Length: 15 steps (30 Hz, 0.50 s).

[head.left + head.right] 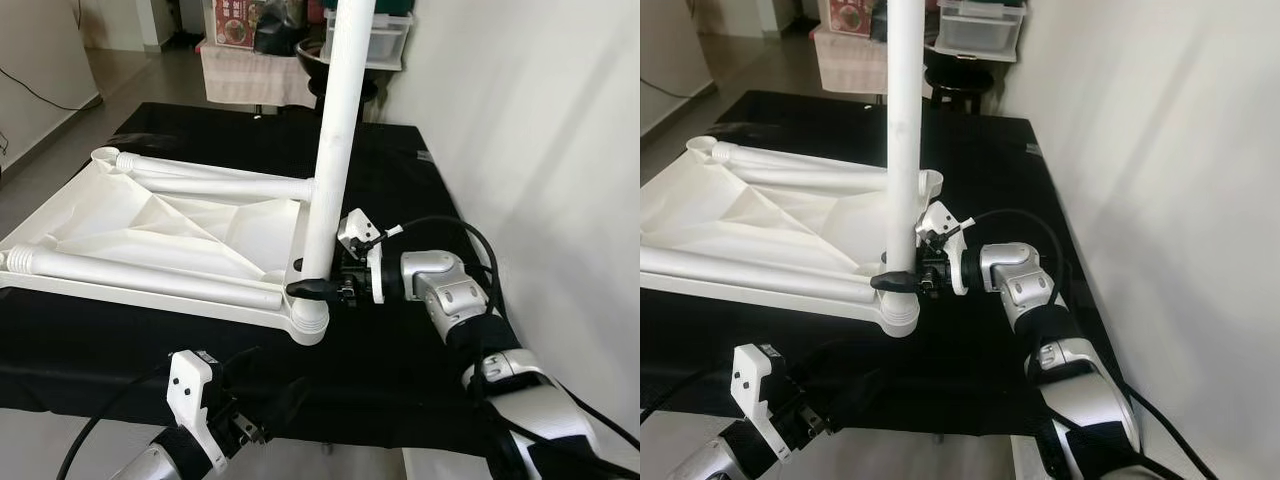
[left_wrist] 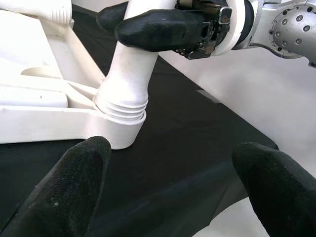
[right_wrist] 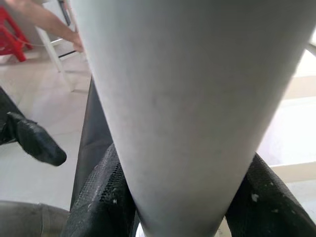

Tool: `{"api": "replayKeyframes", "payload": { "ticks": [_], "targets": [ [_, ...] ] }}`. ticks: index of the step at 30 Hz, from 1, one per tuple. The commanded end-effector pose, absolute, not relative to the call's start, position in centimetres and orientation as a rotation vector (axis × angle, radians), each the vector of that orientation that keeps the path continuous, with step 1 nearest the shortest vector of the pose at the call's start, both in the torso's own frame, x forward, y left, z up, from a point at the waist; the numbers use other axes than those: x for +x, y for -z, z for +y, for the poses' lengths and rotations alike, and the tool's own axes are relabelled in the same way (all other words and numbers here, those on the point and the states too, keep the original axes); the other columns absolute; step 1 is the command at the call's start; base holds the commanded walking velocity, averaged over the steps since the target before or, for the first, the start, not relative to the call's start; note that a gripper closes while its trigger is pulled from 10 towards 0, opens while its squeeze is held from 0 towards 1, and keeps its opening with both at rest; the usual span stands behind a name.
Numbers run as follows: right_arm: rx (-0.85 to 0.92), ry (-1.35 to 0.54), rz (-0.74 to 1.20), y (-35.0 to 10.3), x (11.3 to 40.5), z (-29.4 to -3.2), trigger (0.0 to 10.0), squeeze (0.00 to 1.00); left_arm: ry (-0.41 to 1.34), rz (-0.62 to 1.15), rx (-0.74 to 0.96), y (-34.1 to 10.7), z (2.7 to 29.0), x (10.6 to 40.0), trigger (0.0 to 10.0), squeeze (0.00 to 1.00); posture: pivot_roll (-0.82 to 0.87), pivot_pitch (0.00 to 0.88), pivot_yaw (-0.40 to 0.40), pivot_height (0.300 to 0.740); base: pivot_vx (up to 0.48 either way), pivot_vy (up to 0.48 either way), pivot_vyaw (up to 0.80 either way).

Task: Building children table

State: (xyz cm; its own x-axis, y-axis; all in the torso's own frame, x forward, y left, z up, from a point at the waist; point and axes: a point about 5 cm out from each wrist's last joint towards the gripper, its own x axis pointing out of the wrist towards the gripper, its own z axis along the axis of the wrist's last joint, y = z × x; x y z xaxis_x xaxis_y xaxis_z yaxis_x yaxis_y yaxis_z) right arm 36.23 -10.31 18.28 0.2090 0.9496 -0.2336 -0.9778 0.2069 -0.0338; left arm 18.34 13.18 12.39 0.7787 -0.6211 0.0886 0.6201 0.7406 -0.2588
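Where the black cloth [image 1: 400, 350] covers the table beside a white wall [image 1: 540, 120], my right hand [image 1: 318, 289] clamps the upright white leg [image 1: 335, 130] above the upturned tabletop [image 1: 150, 235]'s corner socket; left hand [image 2: 168, 187] spread wide, near.

- One white tabletop [image 1: 150, 225], lying upside down
- Four white legs: one upright [image 1: 338, 130], three lying flat [image 1: 150, 275]
- Two grippers: left [image 1: 250, 425], right [image 1: 318, 288]

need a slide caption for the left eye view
Right gripper clamps upright white leg at tabletop corner socket.
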Motion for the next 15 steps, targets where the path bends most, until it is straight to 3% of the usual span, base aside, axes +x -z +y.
{"api": "replayKeyframes", "payload": {
  "ticks": [1, 6, 8, 9, 10, 11, 15],
  "targets": [
    [-0.2, -1.343, 0.183, -18.1, 36.3, -10.6, 0.0, 0.0, 0.688, 0.014, -0.295, -12.3, 12.9, 18.2, 10.0, 0.0, -0.05, 0.075, -0.108, 0.74, 0.0, 0.0, 0.0],
    [-0.215, -1.073, 0.196, -16.8, 36.9, -12.0, 0.0, 0.0, 0.682, 0.012, -0.292, -12.4, 13.1, 18.3, 10.0, 0.0, -0.05, 0.076, -0.116, 0.74, 0.0, 0.0, 0.0],
    [-0.113, -0.498, 0.142, -15.0, 37.3, -13.6, 0.0, 0.0, 0.673, 0.011, -0.288, -12.4, 13.4, 18.2, 10.0, 0.0, -0.07, 0.078, -0.116, 0.74, 0.0, 0.0, 0.0],
    [-0.113, -0.498, 0.142, -15.0, 37.3, -13.6, 0.0, 0.0, 0.673, 0.011, -0.288, -12.4, 13.4, 18.2, 10.0, 0.0, -0.07, 0.078, -0.116, 0.74, 0.0, 0.0, 0.0],
    [-0.012, -0.327, 0.22, -12.9, 35.7, -14.5, 0.0, 0.0, 0.671, 0.01, -0.286, -12.5, 13.6, 18.3, 10.0, 0.0, -0.06, 0.084, -0.104, 0.74, 0.0, 0.0, 0.0],
    [0.002, -0.259, 0.269, -11.4, 33.7, -14.7, 0.0, 0.0, 0.67, 0.011, -0.282, -12.4, 13.7, 18.4, 10.0, 0.0, -0.08, 0.081, -0.085, 0.74, 0.0, 0.0, 0.0],
    [-0.049, -0.356, 0.286, -11.0, 31.9, -13.4, 0.0, 0.0, 0.68, 0.013, -0.279, -12.4, 13.9, 18.9, 10.0, 0.0, -0.1, 0.064, -0.088, 0.74, 0.0, 0.0, 0.0]
  ]
}}
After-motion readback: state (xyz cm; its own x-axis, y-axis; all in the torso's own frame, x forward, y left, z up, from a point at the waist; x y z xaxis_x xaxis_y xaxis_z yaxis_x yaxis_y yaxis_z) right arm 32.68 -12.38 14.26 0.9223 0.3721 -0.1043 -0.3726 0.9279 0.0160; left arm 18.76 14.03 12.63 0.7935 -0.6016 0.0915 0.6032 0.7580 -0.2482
